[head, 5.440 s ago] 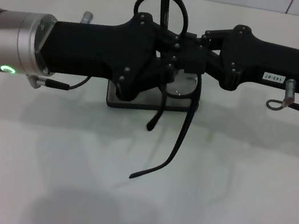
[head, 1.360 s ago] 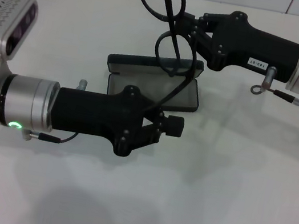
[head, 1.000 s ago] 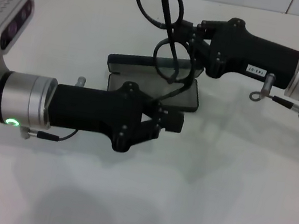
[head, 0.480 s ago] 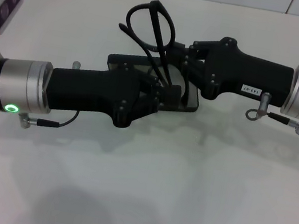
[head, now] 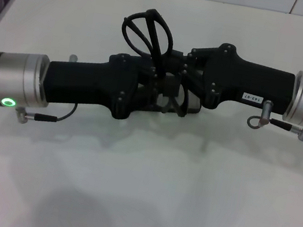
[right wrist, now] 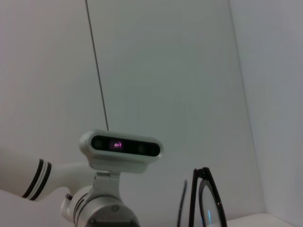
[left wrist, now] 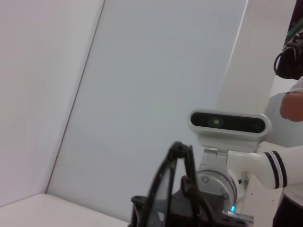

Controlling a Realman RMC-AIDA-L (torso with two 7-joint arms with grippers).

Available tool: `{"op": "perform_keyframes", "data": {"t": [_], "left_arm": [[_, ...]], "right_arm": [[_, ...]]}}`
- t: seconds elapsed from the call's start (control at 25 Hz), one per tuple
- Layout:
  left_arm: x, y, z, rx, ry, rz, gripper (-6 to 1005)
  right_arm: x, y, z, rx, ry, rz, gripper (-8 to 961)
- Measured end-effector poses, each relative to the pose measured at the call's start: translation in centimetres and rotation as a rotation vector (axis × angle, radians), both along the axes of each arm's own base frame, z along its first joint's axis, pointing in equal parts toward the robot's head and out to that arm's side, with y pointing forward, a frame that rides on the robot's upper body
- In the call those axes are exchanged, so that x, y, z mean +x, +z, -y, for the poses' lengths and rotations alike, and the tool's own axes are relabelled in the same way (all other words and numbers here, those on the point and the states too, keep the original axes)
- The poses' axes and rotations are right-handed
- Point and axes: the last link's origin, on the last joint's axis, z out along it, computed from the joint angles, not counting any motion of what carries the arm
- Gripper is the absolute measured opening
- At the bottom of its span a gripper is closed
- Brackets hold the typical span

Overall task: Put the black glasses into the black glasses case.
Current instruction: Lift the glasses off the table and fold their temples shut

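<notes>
Judging from the head view, the thin matte black glasses with two rounded clear lenses (head: 148,32) are held up in the air between the two arms, with the lenses standing above the black left gripper, while the black right gripper (head: 174,70) appears closed on the frame near the hinge or bridge. The black left gripper (head: 155,87) is brought in from the other side and meets the glasses lower down, at the temple arms; its fingers are closed. The black glasses case is almost fully hidden under both grippers, so its position cannot be confirmed. The glasses are judged to be very light but fragile: the slim temple arms can bend and the lenses can be scratched or smeared. A gentle hold on the frame is advised, not on the lenses.
</notes>
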Motion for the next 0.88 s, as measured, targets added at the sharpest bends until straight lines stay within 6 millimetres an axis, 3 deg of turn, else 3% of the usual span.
{"op": "perform_keyframes", "data": {"t": [0.88], "left_arm": [[0.1,2.2,-0.3,-0.014,-0.046,0.009,19]], "right_arm": [[0.3,0.4,-0.2,0.018,0.003,0.002,49]]}}
